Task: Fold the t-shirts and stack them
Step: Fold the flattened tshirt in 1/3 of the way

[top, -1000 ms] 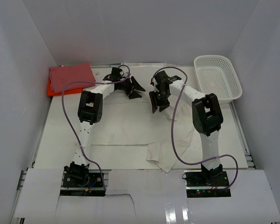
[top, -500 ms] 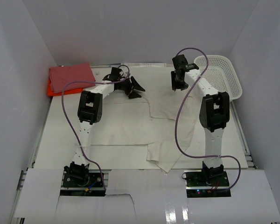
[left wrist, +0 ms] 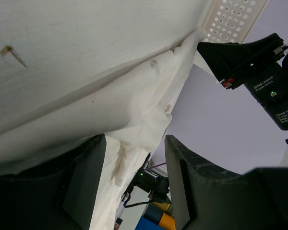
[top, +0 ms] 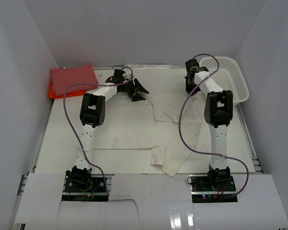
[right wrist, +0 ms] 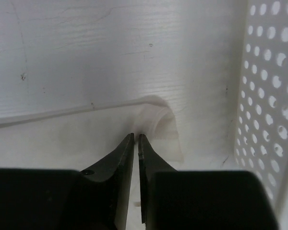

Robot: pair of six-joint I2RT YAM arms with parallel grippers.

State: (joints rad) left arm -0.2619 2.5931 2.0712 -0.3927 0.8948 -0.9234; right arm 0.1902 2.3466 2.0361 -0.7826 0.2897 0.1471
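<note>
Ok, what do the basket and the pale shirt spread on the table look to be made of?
The basket: looks like rigid white plastic, slightly glossy, with moulded rows of round holes. The cream shirt: soft woven or knit cloth, matte, probably cotton; it wrinkles and folds limply, though the fibre can't be told.

Both arms are built alike: white tubular links, blocky black joint housings and black wrist parts. In the top view the left arm (top: 89,129) is at 7 o'clock and the right arm (top: 217,134) at 5 o'clock. Each has a black base, the left base (top: 84,184) showing small coloured wires. A purple cable (top: 64,108) loops along the left arm, and a second purple cable (top: 180,122) along the right.

The left gripper (left wrist: 134,148) has 2 broad matte-black fingers. The right gripper (right wrist: 136,138) has 2 black fingers tapering to thin tips. The right wrist housing (left wrist: 259,67) carries white print and a red plug.
</note>
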